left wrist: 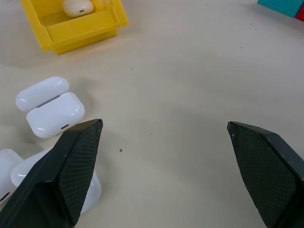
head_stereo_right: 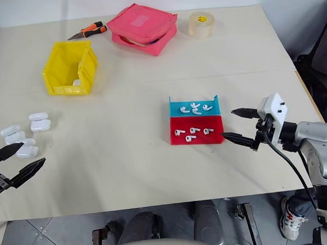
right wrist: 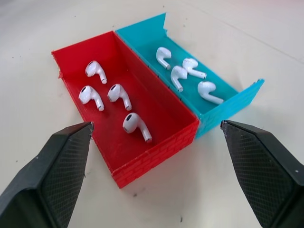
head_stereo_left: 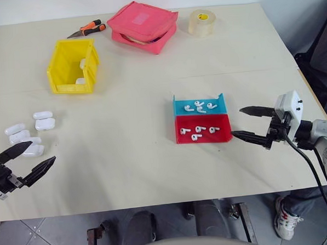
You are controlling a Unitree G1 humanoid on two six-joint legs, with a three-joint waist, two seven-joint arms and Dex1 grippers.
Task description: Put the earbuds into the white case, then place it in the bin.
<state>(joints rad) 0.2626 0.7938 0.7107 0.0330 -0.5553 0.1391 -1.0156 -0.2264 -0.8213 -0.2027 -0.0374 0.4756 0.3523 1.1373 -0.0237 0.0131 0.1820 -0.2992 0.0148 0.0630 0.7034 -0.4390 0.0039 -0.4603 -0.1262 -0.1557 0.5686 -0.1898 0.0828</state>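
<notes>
Table (head_stereo_left: 155, 172), pale cream and matte, carries a yellow bin (head_stereo_left: 73, 66) at far left with a white case or two inside, loose cases (head_stereo_left: 44, 120) clustered by the near left edge, and a red tray (head_stereo_left: 203, 129) joined to a blue tray (head_stereo_left: 198, 105) at centre right, each holding four earbuds (right wrist: 133, 124). Pliers (head_stereo_left: 87, 30), a pink pouch (head_stereo_left: 142, 26) and a tape roll (head_stereo_left: 202, 21) lie along the far edge, with grey floor tiles below the near edge. The left gripper (head_stereo_left: 27, 159) hovers wide open and empty beside the cases, and the right gripper (head_stereo_left: 252, 123) hangs spread and empty just right of the trays.
</notes>
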